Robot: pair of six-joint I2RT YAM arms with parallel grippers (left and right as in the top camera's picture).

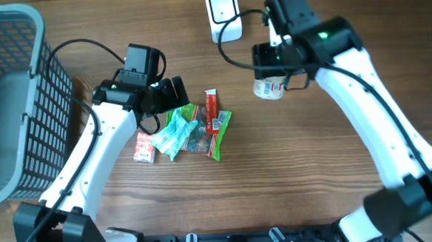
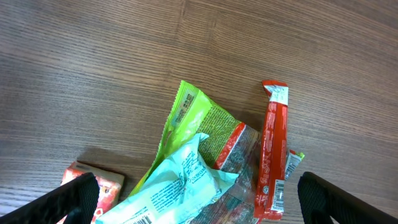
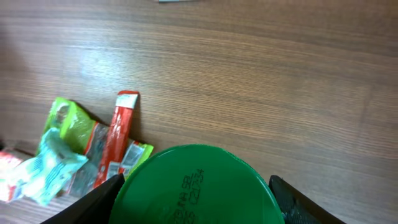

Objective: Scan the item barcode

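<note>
I counted one tub [image 1: 268, 88], gripped around its green lid [image 3: 193, 177] by the right claw [image 3: 196, 202], upper right of centre in the overhead view and just below-right of the single white scanner [image 1: 223, 15]. Four snacks lay mid-frame: a green packet [image 2: 205, 121], a mint packet [image 2: 180, 183], a red stick [image 2: 273, 149] and a red-and-white box [image 1: 145, 147]. The left claw [image 2: 205, 199] hung wide open over them. The lid's dark print was only partly readable. One grey basket [image 1: 47, 78] stood at the left edge of the brown wood-grain desk [image 1: 315, 175].
</note>
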